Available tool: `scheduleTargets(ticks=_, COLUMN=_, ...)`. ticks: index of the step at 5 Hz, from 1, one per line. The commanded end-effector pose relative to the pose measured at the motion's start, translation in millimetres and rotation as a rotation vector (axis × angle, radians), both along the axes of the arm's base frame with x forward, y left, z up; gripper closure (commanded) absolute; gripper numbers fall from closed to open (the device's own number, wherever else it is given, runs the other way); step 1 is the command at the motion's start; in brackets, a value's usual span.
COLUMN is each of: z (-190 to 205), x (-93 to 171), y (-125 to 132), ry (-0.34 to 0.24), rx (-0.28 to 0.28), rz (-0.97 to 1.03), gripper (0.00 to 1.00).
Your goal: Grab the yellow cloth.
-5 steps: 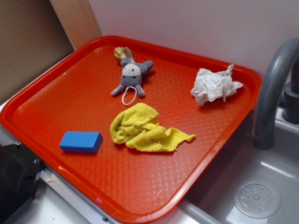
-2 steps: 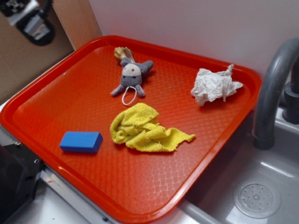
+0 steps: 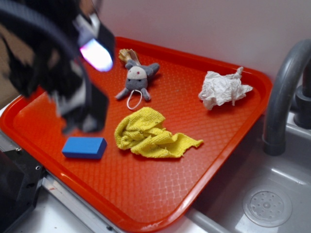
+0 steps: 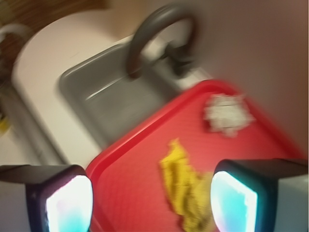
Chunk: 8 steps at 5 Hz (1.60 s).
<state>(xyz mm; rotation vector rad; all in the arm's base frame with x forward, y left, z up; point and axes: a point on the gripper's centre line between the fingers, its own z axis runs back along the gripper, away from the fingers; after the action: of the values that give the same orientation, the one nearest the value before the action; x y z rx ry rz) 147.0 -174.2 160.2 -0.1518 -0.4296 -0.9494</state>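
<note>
The arm has swung into the scene within the last second: a moment ago only a corner of it showed at the upper left of the exterior view, and before that it was absent. It now appears as a large blurred dark mass over the left part of the red tray (image 3: 228,141).

The tool (image 4: 152,200) stands wide: the wrist view shows its two fingers (image 4: 67,200) far apart, with nothing between them but the tray below.

The yellow cloth (image 3: 150,135) lies crumpled near the middle of the tray, unmoved and untouched. In the wrist view it sits between the fingers, nearer the right-hand one.

Other items are undisturbed: the blue block (image 3: 84,147) left of the cloth, the grey plush toy (image 3: 136,78) behind it, the white tissue wad (image 3: 222,89) well apart at the far right. The sink (image 3: 272,194) and faucet (image 3: 284,92) adjoin the tray.

Judgement: the approach is under way, the grasp not begun. The tool appears high above the tray and must come down over the cloth. The heavy blur suggests fast motion.
</note>
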Motion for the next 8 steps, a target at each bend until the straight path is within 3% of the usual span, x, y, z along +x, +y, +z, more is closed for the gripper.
scheduleTargets(ticks=1, z=-33.5, x=-29.5, y=64.9, ry=0.247, rx=0.019, rz=0.043, gripper=0.0)
scheduleTargets(ticks=2, z=-42.9, x=-6.2, y=72.2, ry=0.154, rx=-0.003, rz=0.021, gripper=0.0)
scheduleTargets(ticks=6, z=-42.9, x=-6.2, y=72.2, ry=0.154, rx=-0.003, rz=0.021, gripper=0.0)
scheduleTargets(ticks=8, z=-99.7, x=18.5, y=51.9, ry=0.131, rx=-0.022, rz=-0.033, gripper=0.0)
